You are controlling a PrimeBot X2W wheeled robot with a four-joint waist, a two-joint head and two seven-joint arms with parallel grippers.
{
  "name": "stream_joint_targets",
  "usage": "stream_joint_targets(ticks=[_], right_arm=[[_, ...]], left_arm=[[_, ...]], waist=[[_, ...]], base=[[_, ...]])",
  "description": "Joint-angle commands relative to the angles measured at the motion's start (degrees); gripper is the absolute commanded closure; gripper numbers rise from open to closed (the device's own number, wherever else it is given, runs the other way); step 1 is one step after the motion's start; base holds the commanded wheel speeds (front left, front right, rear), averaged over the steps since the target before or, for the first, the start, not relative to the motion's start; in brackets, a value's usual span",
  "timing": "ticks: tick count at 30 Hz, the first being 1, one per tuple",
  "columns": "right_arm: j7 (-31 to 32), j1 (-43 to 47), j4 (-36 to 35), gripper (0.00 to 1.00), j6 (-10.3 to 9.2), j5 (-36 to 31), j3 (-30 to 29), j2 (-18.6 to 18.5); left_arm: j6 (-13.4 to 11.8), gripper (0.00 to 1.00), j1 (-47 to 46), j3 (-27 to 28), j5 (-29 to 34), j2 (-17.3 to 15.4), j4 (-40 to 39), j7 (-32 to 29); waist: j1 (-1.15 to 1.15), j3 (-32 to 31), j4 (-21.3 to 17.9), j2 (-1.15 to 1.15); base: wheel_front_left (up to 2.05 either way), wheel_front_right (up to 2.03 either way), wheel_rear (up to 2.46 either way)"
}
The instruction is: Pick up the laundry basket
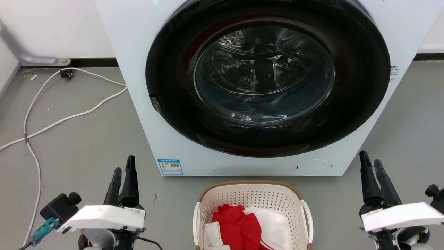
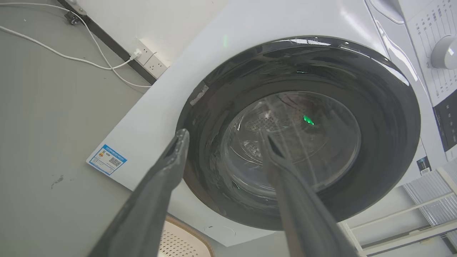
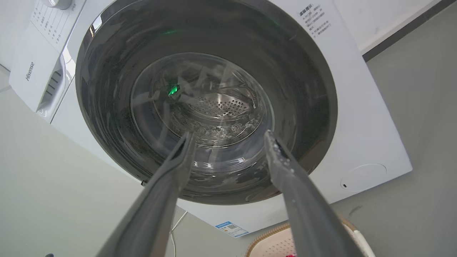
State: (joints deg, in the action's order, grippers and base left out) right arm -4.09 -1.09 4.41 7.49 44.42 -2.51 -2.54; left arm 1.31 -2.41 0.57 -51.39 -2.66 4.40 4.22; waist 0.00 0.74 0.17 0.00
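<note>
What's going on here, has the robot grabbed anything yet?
Nothing is held yet. The cream-white perforated plastic laundry basket with a brown rim sits on the grey floor in front of the white front-loading washing machine, with red and white clothes inside it. The left gripper and right gripper hang open, one on each side of the basket, clear of its white side handles.

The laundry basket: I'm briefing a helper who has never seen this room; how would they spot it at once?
Find the white washing machine with the round dark door. On the grey floor just in front of it stands the laundry basket. Nothing else there is cream perforated plastic with a brown rim, holding red and white cloth.
</note>
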Motion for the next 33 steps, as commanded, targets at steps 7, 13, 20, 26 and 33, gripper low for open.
stream_joint_targets(ticks=[7, 13, 20, 26, 33], right_arm=[[-2.1, 0.5, -1.9, 0.0, 0.0, -9.1, 0.2, -0.3], [-3.1, 0.8, -2.4, 0.0, 0.0, -13.9, 0.3, -0.3], [-4.2, 1.3, -3.0, 0.0, 0.0, -18.8, 0.4, -0.3], [-4.9, 1.7, -3.5, 0.0, 0.0, -22.0, 0.5, -0.3], [-5.9, 2.2, -4.1, 0.0, 0.0, -26.3, 0.5, -0.4]], left_arm=[[-1.1, 0.0, 0.5, -1.1, 8.8, -0.2, -2.3, 2.0], [-1.6, 0.0, 0.9, -1.9, 13.6, -0.2, -2.8, 3.0], [-2.3, 0.0, 1.3, -2.6, 18.7, -0.2, -3.4, 4.1], [-2.7, 0.0, 1.5, -3.0, 22.0, -0.3, -3.7, 4.8], [-3.3, 0.0, 1.9, -3.5, 26.3, -0.3, -3.9, 5.8]], waist=[[0.0, 0.1, 0.1, 0.0], [0.0, 0.1, 0.1, 0.0], [0.0, 0.2, 0.1, 0.0], [0.0, 0.2, 0.1, 0.0], [0.0, 0.2, 0.2, 0.0]], base=[[0.0, 0.0, 0.0], [0.0, 0.0, 0.0], [0.0, 0.0, 0.0], [0.0, 0.0, 0.0], [0.0, 0.0, 0.0]])
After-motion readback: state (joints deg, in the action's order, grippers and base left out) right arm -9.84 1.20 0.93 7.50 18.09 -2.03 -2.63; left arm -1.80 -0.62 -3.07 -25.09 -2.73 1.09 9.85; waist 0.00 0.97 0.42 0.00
